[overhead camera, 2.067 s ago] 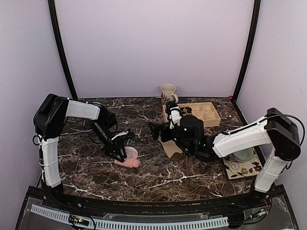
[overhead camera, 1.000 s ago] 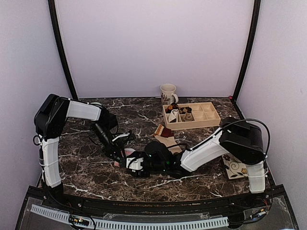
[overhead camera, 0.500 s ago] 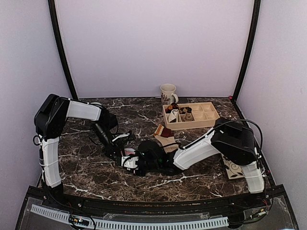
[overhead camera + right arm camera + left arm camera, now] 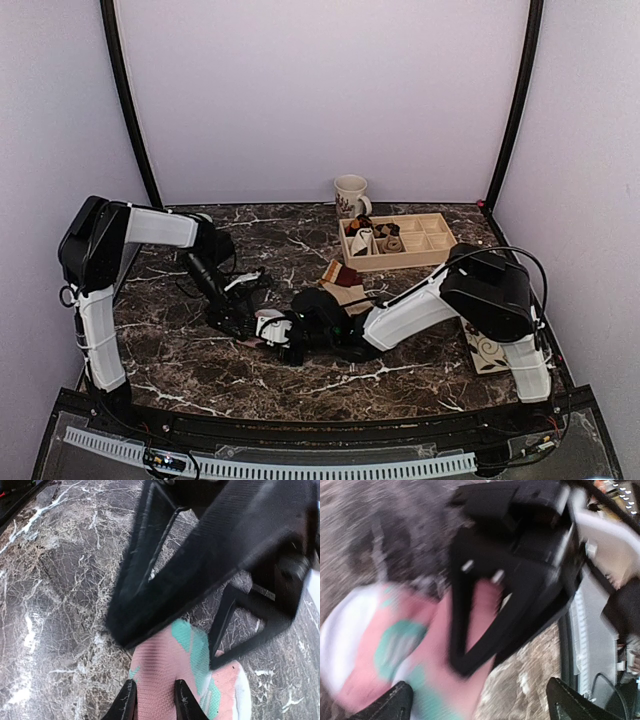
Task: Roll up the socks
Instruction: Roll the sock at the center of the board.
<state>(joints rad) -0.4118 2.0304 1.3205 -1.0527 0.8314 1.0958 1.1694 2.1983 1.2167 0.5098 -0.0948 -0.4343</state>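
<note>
The pink sock (image 4: 172, 677), with green and white patches, lies bunched on the dark marble table (image 4: 200, 360). My right gripper (image 4: 155, 702) is shut on its pink end, fabric pinched between both fingertips. In the left wrist view the same sock (image 4: 415, 650) lies blurred under my left gripper (image 4: 480, 707), whose jaws stand wide open on either side of it. Seen from above, the left gripper (image 4: 247, 312) and right gripper (image 4: 273, 335) meet left of centre and hide most of the pink sock. The tan sock (image 4: 348, 292), with a dark-red striped cuff, lies flat just behind the right arm.
A wooden compartment tray (image 4: 432, 246) holding small rolled bundles stands at the back right, with a patterned mug (image 4: 350, 193) behind it. A floral mat (image 4: 487, 352) lies at the right, partly under the right arm. Black frame posts flank the table.
My left gripper has opened, let go of the pink sock and drawn back slightly to the left. My right gripper has reached in from the right and closed on the sock.
</note>
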